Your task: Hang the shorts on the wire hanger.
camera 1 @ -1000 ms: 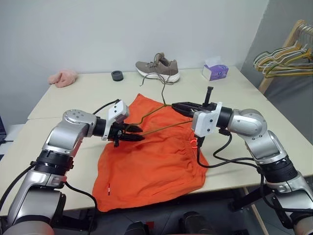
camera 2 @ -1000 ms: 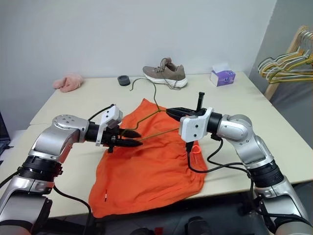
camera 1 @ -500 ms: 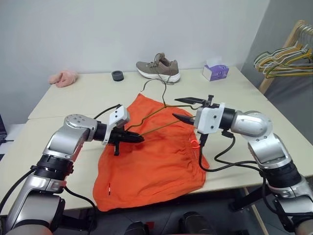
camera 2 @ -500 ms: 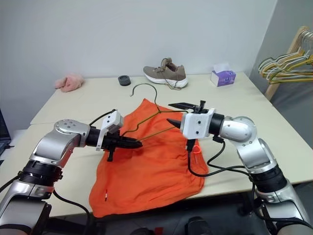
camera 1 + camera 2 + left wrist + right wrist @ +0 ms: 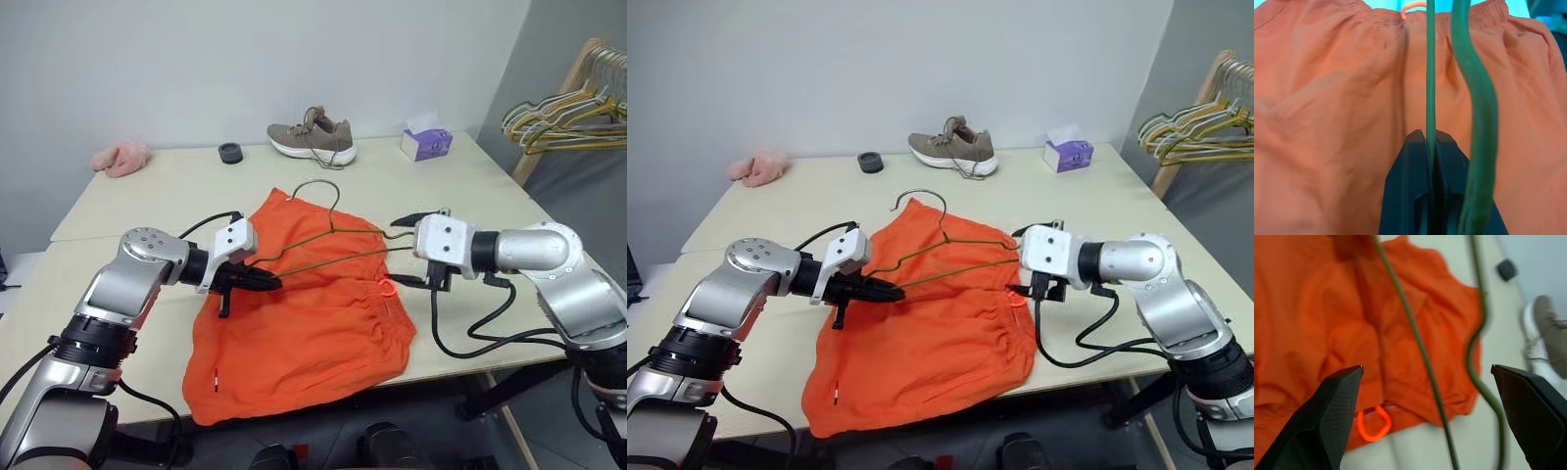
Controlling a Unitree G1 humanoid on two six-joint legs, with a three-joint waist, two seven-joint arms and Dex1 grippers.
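I'm seeing left hand (image 5: 263, 282) pinching the wire hanger (image 5: 328, 241) at its 9 o'clock corner, holding it over the shorts (image 5: 299, 313), shorts lying mid-worktop (image 5: 147, 196), right hand (image 5: 407, 251) sitting spread wide at hanger's 3 o'clock end, gripping nothing

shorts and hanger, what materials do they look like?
Shorts: thin woven fabric, matte orange, likely a light synthetic; it wrinkles softly and gathers at the elastic waistband. Hanger: thin metal wire, dull olive-green coating, likely paint or plastic; it keeps its bent shape while pinched in the left gripper.
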